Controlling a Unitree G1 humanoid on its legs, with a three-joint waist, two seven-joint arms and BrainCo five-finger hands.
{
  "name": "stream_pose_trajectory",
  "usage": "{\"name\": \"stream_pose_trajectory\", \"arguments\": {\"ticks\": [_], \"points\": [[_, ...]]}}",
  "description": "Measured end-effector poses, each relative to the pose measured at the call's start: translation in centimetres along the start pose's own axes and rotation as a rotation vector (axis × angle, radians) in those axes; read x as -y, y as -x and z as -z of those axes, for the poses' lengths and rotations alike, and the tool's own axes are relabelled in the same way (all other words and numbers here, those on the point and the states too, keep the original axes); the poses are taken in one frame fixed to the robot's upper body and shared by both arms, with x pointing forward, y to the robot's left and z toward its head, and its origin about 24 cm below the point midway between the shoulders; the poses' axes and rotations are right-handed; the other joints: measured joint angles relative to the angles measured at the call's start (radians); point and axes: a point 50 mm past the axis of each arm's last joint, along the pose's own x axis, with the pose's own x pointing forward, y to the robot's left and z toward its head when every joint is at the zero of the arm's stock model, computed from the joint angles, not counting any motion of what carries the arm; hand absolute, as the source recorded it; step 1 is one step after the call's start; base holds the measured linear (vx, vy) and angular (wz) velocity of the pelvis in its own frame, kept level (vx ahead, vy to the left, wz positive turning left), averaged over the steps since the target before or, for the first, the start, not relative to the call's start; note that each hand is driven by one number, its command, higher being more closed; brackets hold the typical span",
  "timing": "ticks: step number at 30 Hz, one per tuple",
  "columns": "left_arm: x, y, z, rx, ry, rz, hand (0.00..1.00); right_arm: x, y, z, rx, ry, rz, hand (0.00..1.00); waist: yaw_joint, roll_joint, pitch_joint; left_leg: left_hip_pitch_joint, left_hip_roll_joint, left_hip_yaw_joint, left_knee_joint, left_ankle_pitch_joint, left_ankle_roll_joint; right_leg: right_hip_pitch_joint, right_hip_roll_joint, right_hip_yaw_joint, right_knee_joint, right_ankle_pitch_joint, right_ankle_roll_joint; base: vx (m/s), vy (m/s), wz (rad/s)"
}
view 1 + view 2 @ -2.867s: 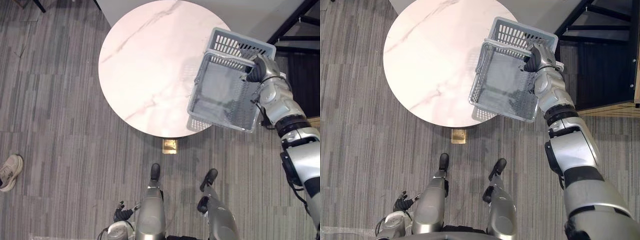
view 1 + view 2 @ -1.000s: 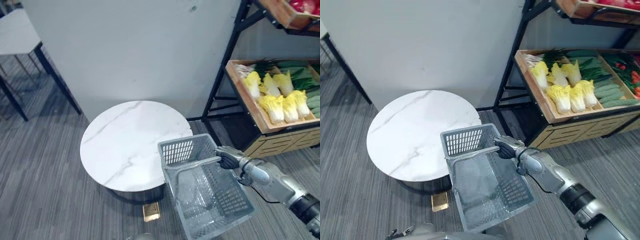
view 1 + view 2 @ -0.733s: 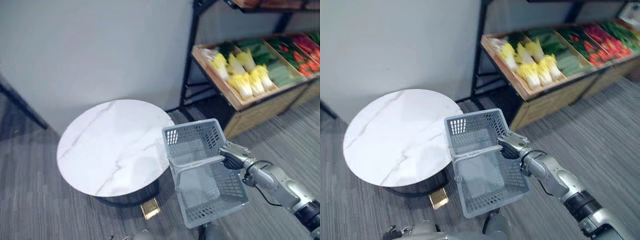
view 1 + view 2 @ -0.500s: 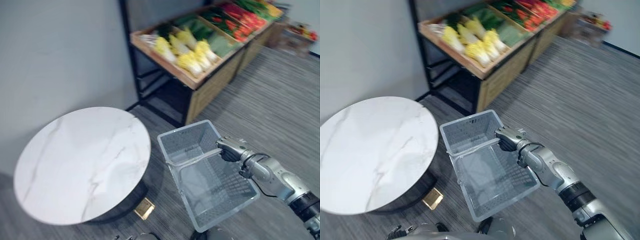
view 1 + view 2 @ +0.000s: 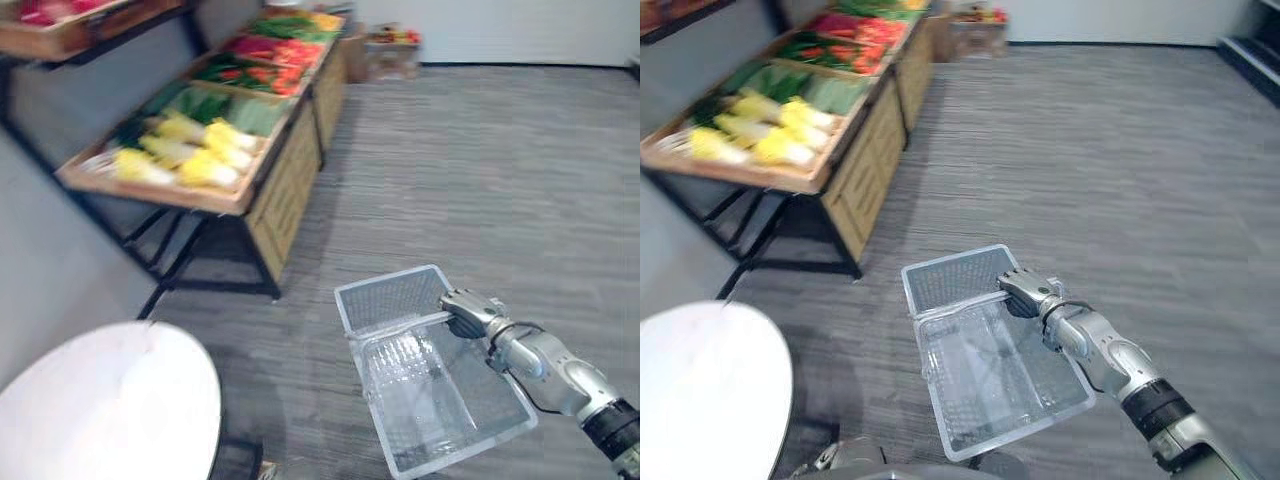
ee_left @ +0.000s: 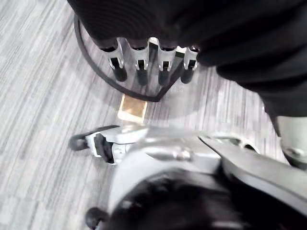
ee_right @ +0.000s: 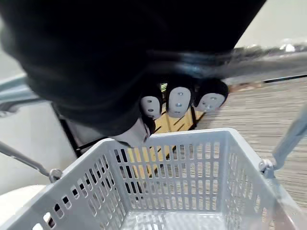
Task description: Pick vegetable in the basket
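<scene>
Right hand (image 5: 468, 312) is out front, fingers curled over the handle (image 5: 400, 327) of the grey slatted basket (image 5: 952, 279) and clamped on it. In the right wrist view the pale grey fingertips (image 7: 178, 101) wrap round the bar. The thumb is hidden by the dark cover. The basket hangs below this hand. Its mesh floor looks bare in the head views. The wrist view cuts the floor off at the frame edge.

Vegetables (image 5: 205, 168) lie on a sloped wooden rack (image 5: 290, 185), well apart from the right hand, ahead and off to its left. Pale yellow heads sit closest to the hand, green ones beyond them, red ones furthest along. All are blurred, and the kinds are hard to tell. An upper shelf of the rack is cut off at the frame corner.

A round white table (image 5: 110, 410) stands left of the right hand and nearer the robot. Part of it is cut off by the frame edge.

Left hand (image 6: 139, 57) hangs low, fingers straight and slightly apart, pointing at the grey striped carpet (image 5: 520, 150) and holding nothing. A small brass-coloured square (image 6: 133, 108) lies on the floor past its fingertips; I cannot tell what it is.
</scene>
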Motion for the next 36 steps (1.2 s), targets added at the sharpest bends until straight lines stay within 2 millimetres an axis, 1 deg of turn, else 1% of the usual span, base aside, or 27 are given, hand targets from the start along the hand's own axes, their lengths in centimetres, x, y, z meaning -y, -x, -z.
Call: {"name": "stream_pose_trajectory", "arguments": {"ticks": [1, 3, 4, 5, 6, 7, 8, 9, 11, 13, 16, 18, 19, 20, 21, 22, 24, 25, 26, 27, 28, 29, 30, 32, 34, 35, 36], "points": [[0.2, 0.1, 0.3, -0.009, 0.017, 0.002, 0.0, 0.2, 0.0, 0.1, -0.001, -0.003, 0.007, 1.0, -0.003, 0.009, -0.001, 0.004, -0.025, -0.06, -0.114, -0.003, -0.005, -0.021, 0.017, 0.047, -0.001, 0.015, 0.003, 0.09, 0.078, -1.25], [0.4, 0.1, 0.2, -0.006, 0.025, 0.005, 0.0, 0.2, 0.0, 0.3, -0.009, 0.002, 0.0, 1.0, -0.003, 0.024, -0.007, 0.014, -0.055, -0.138, -0.259, 0.0, -0.008, -0.046, 0.028, 0.096, 0.006, 0.024, 0.016, 0.06, 0.127, -0.86], [0.5, 0.1, 0.3, -0.005, 0.028, 0.006, 0.0, 0.1, 0.0, 0.5, -0.018, 0.006, -0.008, 1.0, -0.003, 0.025, -0.007, 0.013, -0.061, -0.159, -0.296, 0.008, -0.013, -0.054, 0.03, 0.112, 0.008, 0.027, 0.021, 0.05, 0.247, -0.8], [0.9, 0.2, 0.3, -0.003, 0.035, 0.015, 0.0, 0.2, 0.2, 0.9, -0.035, 0.022, -0.017, 1.0, -0.001, 0.051, -0.012, 0.013, -0.062, -0.173, -0.35, 0.068, -0.027, -0.065, 0.042, 0.139, 0.008, 0.032, 0.032, 0.04, 0.249, -0.73], [0.9, 0.2, 0.2, -0.001, 0.037, 0.016, 0.0, 0.0, 0.1, 1.0, -0.043, 0.01, -0.019, 1.0, 0.0, 0.049, -0.015, 0.019, -0.068, -0.157, -0.369, 0.072, -0.039, -0.075, 0.037, 0.165, 0.004, 0.036, 0.042, 0.03, 0.272, -0.61], [0.8, 0.2, 0.1, 0.004, 0.036, 0.012, 0.0, -0.2, 0.1, 0.9, -0.04, 0.005, -0.022, 1.0, -0.004, 0.041, -0.014, 0.018, -0.079, -0.144, -0.378, 0.076, -0.033, -0.077, 0.024, 0.171, -0.008, 0.045, 0.056, 0.02, 0.258, -0.33], [0.6, 0.1, -0.3, 0.021, 0.03, 0.01, 0.0, -0.4, 0.2, 1.0, -0.044, -0.001, -0.027, 1.0, -0.013, 0.025, -0.015, 0.019, -0.106, -0.131, -0.401, 0.085, -0.019, -0.075, 0.0, 0.181, -0.039, 0.058, 0.073, 0.02, 0.283, -0.1], [0.6, 0.0, -0.8, 0.037, 0.025, 0.01, 0.0, -0.4, 0.4, 1.2, -0.057, -0.017, -0.022, 1.0, -0.013, 0.02, -0.017, 0.023, -0.133, -0.119, -0.423, 0.094, -0.004, -0.075, -0.025, 0.193, -0.064, 0.074, 0.097, 0.02, 0.265, -0.06], [0.8, -0.1, -1.2, 0.053, 0.017, 0.016, 0.0, -0.7, 0.5, 1.4, -0.069, -0.027, -0.025, 1.0, -0.013, 0.022, -0.017, 0.031, -0.163, -0.107, -0.445, 0.102, 0.014, -0.074, -0.053, 0.202, -0.076, 0.084, 0.112, 0.02, 0.165, -0.08], [0.7, -0.1, -1.5, 0.066, 0.013, 0.015, 0.0, -1.9, 0.7, 1.3, -0.086, -0.067, -0.044, 1.0, -0.01, 0.024, -0.018, 0.049, -0.194, -0.097, -0.464, 0.104, 0.024, -0.068, -0.075, 0.215, -0.083, 0.094, 0.126, 0.05, 0.174, -0.06], [0.5, -0.1, -1.6, 0.073, -0.016, 0.018, 0.0, -3.4, 1.3, 1.5, -0.123, -0.124, -0.061, 1.0, -0.001, 0.016, -0.017, 0.071, -0.211, -0.096, -0.477, 0.101, 0.035, -0.051, -0.09, 0.215, -0.085, 0.093, 0.129, 0.04, 0.084, 0.01], [0.3, -0.1, -1.7, 0.077, -0.022, 0.016, 0.0, -3.7, 1.5, 1.5, -0.131, -0.138, -0.061, 1.0, -0.001, 0.01, -0.015, 0.08, -0.218, -0.099, -0.48, 0.1, 0.039, -0.042, -0.097, 0.211, -0.084, 0.09, 0.133, 0.02, 0.047, 0.04], [0.3, -0.1, -1.7, 0.078, -0.035, 0.019, 0.0, -4.1, 2.2, 1.9, -0.159, -0.153, -0.065, 1.0, 0.004, 0.005, -0.017, 0.094, -0.227, -0.104, -0.487, 0.1, 0.053, -0.042, -0.105, 0.208, -0.055, 0.07, 0.153, 0.02, 0.047, 0.09], [0.3, -0.1, -1.7, 0.078, -0.039, 0.021, 0.0, -4.2, 2.3, 1.9, -0.165, -0.156, -0.065, 1.0, 0.006, 0.003, -0.016, 0.098, -0.23, -0.105, -0.489, 0.099, 0.055, -0.043, -0.107, 0.207, -0.045, 0.062, 0.153, 0.01, 0.059, 0.15], [0.2, -0.2, -1.7, 0.079, -0.055, 0.026, 0.0, -4.5, 2.8, 2.3, -0.188, -0.164, -0.068, 1.0, 0.007, -0.003, -0.015, 0.107, -0.239, -0.11, -0.487, 0.089, 0.063, -0.055, -0.122, 0.201, 0.013, 0.024, 0.155, 0.01, 0.05, 0.15], [0.1, -0.2, -1.7, 0.078, -0.06, 0.027, 0.0, -4.6, 3.0, 2.4, -0.2, -0.17, -0.069, 1.0, 0.007, -0.018, -0.011, 0.108, -0.248, -0.12, -0.485, 0.079, 0.068, -0.067, -0.133, 0.2, 0.053, -0.006, 0.156, 0.0, 0.087, 0.31], [-0.5, -0.2, -1.4, 0.07, -0.088, 0.02, 0.0, -5.0, 3.5, 2.7, -0.23, -0.18, -0.077, 1.0, -0.003, -0.049, -0.012, 0.136, -0.296, -0.141, -0.473, 0.052, 0.096, -0.089, -0.188, 0.192, 0.194, -0.081, 0.173, 0.04, 0.105, 0.3], [-0.5, -0.1, -1.3, 0.068, -0.097, 0.022, 0.0, -5.0, 3.5, 2.7, -0.232, -0.176, -0.075, 1.0, -0.003, -0.05, -0.009, 0.139, -0.301, -0.151, -0.474, 0.046, 0.104, -0.103, -0.193, 0.191, 0.246, -0.085, 0.176, 0.03, 0.058, 0.09], [-0.5, -0.1, -1.1, 0.062, -0.107, 0.027, 0.0, -5.0, 3.4, 2.7, -0.237, -0.177, -0.073, 1.0, 0.0, -0.043, -0.011, 0.144, -0.295, -0.153, -0.468, 0.041, 0.113, -0.179, -0.195, 0.19, 0.399, -0.055, 0.129, 0.05, 0.074, 0.14], [-0.7, -0.1, -1.1, 0.06, -0.111, 0.022, 0.0, -5.2, 3.3, 2.5, -0.235, -0.181, -0.073, 1.0, -0.008, -0.04, -0.008, 0.159, -0.285, -0.164, -0.473, 0.039, 0.118, -0.234, -0.188, 0.193, 0.522, 0.006, 0.041, 0.05, 0.082, 0.15], [-0.9, -0.1, -1.1, 0.06, -0.114, 0.02, 0.0, -5.2, 3.2, 2.4, -0.233, -0.185, -0.072, 1.0, -0.012, -0.04, -0.007, 0.174, -0.281, -0.169, -0.471, 0.037, 0.126, -0.258, -0.187, 0.195, 0.576, 0.036, 0.021, 0.11, 0.081, 0.14], [-1.1, -0.2, -1.2, 0.06, -0.117, 0.02, 0.0, -5.3, 3.0, 2.2, -0.228, -0.194, -0.066, 1.0, -0.01, -0.04, 0.001, 0.195, -0.275, -0.174, -0.467, 0.029, 0.141, -0.297, -0.186, 0.204, 0.655, 0.06, 0.023, 0.12, 0.025, 0.05], [-1.3, -0.1, -1.0, 0.053, -0.119, 0.017, 0.0, -5.5, 2.7, 1.7, -0.213, -0.214, -0.06, 1.0, -0.014, -0.046, 0.009, 0.204, -0.268, -0.182, -0.447, 0.005, 0.157, -0.316, -0.181, 0.205, 0.676, 0.013, 0.035, 0.14, 0.039, 0.04], [-1.6, -0.2, -1.3, 0.057, -0.123, 0.008, 0.0, -5.4, 2.3, 1.3, -0.189, -0.228, -0.045, 1.0, -0.013, -0.055, 0.011, 0.199, -0.253, -0.184, -0.409, -0.028, 0.168, -0.343, -0.159, 0.181, 0.572, -0.001, 0.04, 0.17, 0.046, 0.04], [-1.3, -0.4, -2.2, 0.071, -0.133, 0.015, 0.0, -5.2, 2.2, 1.2, -0.18, -0.237, -0.034, 1.0, -0.016, -0.051, 0.013, 0.178, -0.246, -0.197, -0.375, -0.069, 0.158, -0.344, -0.145, 0.162, 0.256, 0.055, 0.114, 0.21, 0.012, 0.13], [-1.3, -0.5, -2.4, 0.078, -0.132, 0.017, 0.0, -5.3, 2.2, 1.2, -0.181, -0.237, -0.034, 1.0, -0.02, -0.051, 0.015, 0.175, -0.248, -0.206, -0.369, -0.08, 0.153, -0.336, -0.145, 0.163, 0.153, 0.072, 0.137, 0.25, -0.036, 0.28], [-1.1, -0.5, -3.0, 0.092, -0.133, 0.02, 0.0, -5.3, 2.3, 1.3, -0.186, -0.238, -0.034, 1.0, -0.025, -0.061, 0.018, 0.178, -0.263, -0.222, -0.364, -0.099, 0.146, -0.331, -0.152, 0.168, -0.002, 0.09, 0.167, 0.44, -0.112, 0.58]]}}
